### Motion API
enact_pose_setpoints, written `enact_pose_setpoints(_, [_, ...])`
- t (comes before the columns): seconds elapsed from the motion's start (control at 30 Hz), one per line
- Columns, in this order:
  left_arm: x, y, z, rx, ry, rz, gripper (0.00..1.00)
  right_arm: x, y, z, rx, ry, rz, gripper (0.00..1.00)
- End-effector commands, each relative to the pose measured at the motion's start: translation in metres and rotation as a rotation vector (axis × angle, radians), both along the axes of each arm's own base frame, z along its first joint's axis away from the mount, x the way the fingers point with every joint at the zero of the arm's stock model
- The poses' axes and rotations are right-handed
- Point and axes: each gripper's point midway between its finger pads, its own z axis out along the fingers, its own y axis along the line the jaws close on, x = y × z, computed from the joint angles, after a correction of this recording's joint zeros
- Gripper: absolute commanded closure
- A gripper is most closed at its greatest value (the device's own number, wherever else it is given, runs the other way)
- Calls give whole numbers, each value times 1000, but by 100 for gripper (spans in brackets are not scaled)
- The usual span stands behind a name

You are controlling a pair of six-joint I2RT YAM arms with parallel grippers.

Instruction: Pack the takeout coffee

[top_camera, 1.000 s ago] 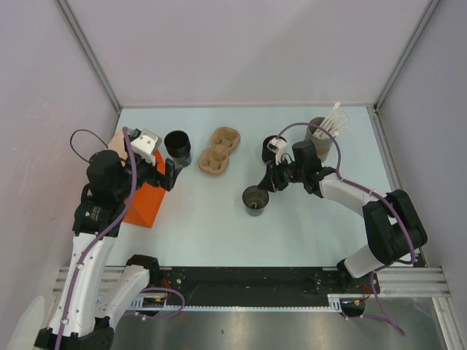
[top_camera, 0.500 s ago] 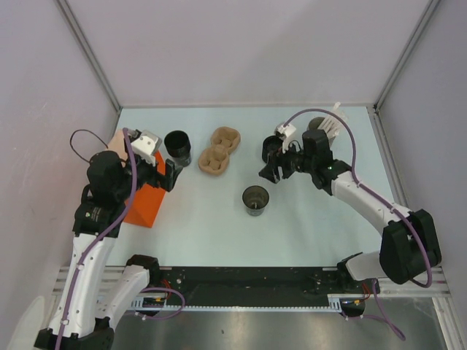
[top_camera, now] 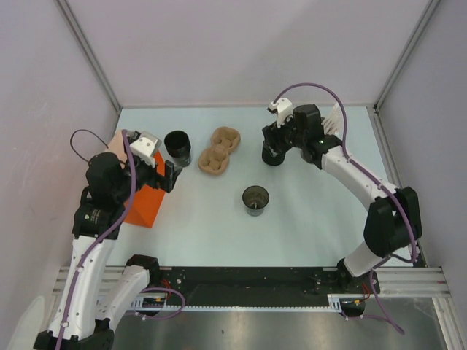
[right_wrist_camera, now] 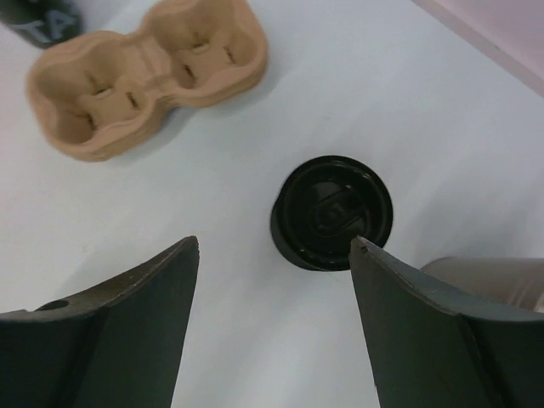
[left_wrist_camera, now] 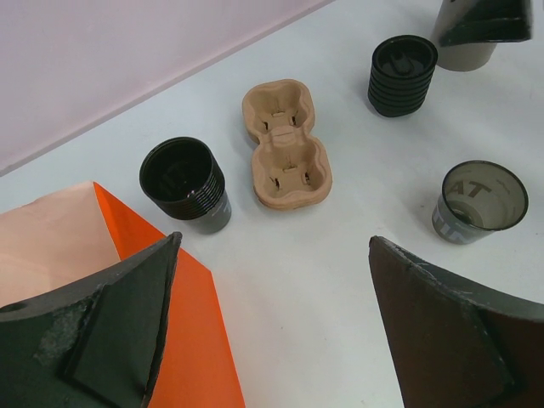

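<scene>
A small stack of black lids is standing at the back of the table right of the middle; it also shows in the left wrist view (left_wrist_camera: 402, 75). My right gripper (top_camera: 274, 141) hangs open just over it (right_wrist_camera: 274, 246), and its right fingertip (right_wrist_camera: 374, 263) overlaps the stack's edge in the right wrist view. Nothing is between its fingers. My left gripper (top_camera: 169, 175) stands wide open (left_wrist_camera: 274, 242) and empty over the table beside the orange paper bag (top_camera: 144, 204), whose open top shows (left_wrist_camera: 51, 246).
A brown pulp cup carrier (top_camera: 219, 151) lies between the bag and the black lids. A stack of open dark cups stands by the bag. A translucent grey cup (top_camera: 255, 198) stands mid-table. A grey-brown cylinder of white sticks (top_camera: 333, 122) is behind the right arm.
My right gripper has opened and moved from beside the translucent grey cup back to above the stack of black lids. The grey cup stays mid-table. The left arm has not moved.
</scene>
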Motion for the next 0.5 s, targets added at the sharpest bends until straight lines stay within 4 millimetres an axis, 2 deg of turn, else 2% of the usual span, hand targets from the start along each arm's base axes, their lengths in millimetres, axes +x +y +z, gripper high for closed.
enact_pose_setpoints(0.0, [-1,-1,8,-6,-37,-11,0,34,-16,-2,-23,9,-184,24])
enact_pose_setpoints(0.03, [-1,-1,8,-7,-37,-10,0,40,-21,-2,-38,-4,-225,24])
enact_pose_setpoints(0.1, [-1,-1,8,-7,-37,-10,0,50,-21,-16,-83,3,-262,25])
enact_pose_setpoints(0.17, [-1,-1,8,-7,-36,-8,0,62,-28,-12,-120,2,-318,27])
enact_pose_setpoints(0.2, [-1,0,8,-8,-37,-8,0,69,-29,-29,-142,42,-333,28])
enact_pose_setpoints(0.23, [-1,0,8,-8,-37,-6,0,73,-27,-23,-143,58,-331,30])
enact_pose_setpoints(0.3, [-1,1,9,-9,-41,-3,0,78,-28,-41,-164,108,-341,32])
enact_pose_setpoints(0.47, [-2,1,8,-8,-37,-3,0,87,-31,-50,-196,132,-378,34])
